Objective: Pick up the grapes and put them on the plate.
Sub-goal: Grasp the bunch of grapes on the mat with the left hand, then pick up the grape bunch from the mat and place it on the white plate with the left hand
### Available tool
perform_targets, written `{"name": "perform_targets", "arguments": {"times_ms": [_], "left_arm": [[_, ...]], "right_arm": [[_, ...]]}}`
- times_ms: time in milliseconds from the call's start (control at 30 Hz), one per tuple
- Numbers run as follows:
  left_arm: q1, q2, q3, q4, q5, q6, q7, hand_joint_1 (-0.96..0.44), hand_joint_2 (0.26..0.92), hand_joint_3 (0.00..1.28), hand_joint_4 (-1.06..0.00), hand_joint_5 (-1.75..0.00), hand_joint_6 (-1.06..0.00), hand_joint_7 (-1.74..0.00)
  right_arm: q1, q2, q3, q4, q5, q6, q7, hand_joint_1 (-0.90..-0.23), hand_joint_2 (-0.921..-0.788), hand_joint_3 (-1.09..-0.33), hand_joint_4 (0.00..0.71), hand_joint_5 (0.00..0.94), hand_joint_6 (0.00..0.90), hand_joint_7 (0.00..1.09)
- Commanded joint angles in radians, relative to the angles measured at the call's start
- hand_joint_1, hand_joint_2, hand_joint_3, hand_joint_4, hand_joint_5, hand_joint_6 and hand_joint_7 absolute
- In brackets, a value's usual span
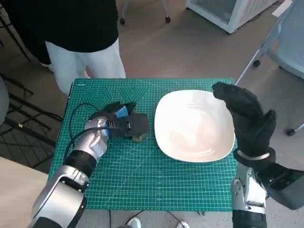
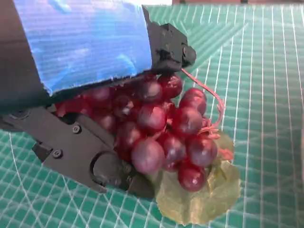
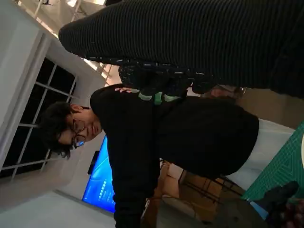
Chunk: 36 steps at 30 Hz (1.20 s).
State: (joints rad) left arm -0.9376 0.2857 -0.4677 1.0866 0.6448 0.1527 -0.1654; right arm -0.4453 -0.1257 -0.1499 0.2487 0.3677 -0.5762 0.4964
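Observation:
A bunch of dark red grapes (image 2: pixel 161 128) with a pale green leaf (image 2: pixel 199 194) lies on the green cutting mat (image 1: pixel 142 175), left of the white plate (image 1: pixel 194 126). My left hand (image 1: pixel 121 121) covers the bunch, its black fingers (image 2: pixel 95 152) wrapped around the grapes from both sides. In the head view only the leaf (image 1: pixel 139 137) peeks out under that hand. My right hand (image 1: pixel 244 116), in its black glove, is raised above the plate's right rim, holding nothing, fingers together. The plate is bare.
A person in a black top and white trousers (image 1: pixel 90 57) stands at the table's far left edge and also shows in the right wrist view (image 3: pixel 180 133). A black cable (image 1: pixel 76 118) loops over the mat by my left forearm. Chair legs (image 1: pixel 266 52) stand on the floor at right.

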Motion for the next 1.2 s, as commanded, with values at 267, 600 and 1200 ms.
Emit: {"name": "perform_targets", "arguments": {"times_ms": [267,600,1200], "left_arm": [[0.052,0.009,-0.072,-0.002,0.05,0.0,0.031,0.05,0.902,0.24,-0.48,-1.52,-0.6,-0.95],[0.05,0.016,-0.072,0.003,0.036,-0.009,0.019,0.01,0.92,0.18,-0.5,-1.54,-0.6,-1.01],[0.048,0.019,-0.073,0.004,0.029,-0.015,0.025,0.01,0.921,0.18,-0.51,-1.53,-0.59,-1.03]], "right_arm": [[0.023,0.003,0.005,-0.002,-0.009,0.019,-0.008,-0.502,-0.921,-0.599,0.309,0.0,0.022,0.51],[0.022,0.003,0.004,-0.006,-0.008,0.022,-0.011,-0.502,-0.921,-0.6,0.309,0.0,0.021,0.51],[0.023,0.007,0.004,-0.003,-0.009,0.016,-0.014,-0.502,-0.921,-0.6,0.309,0.0,0.018,0.52]]}}
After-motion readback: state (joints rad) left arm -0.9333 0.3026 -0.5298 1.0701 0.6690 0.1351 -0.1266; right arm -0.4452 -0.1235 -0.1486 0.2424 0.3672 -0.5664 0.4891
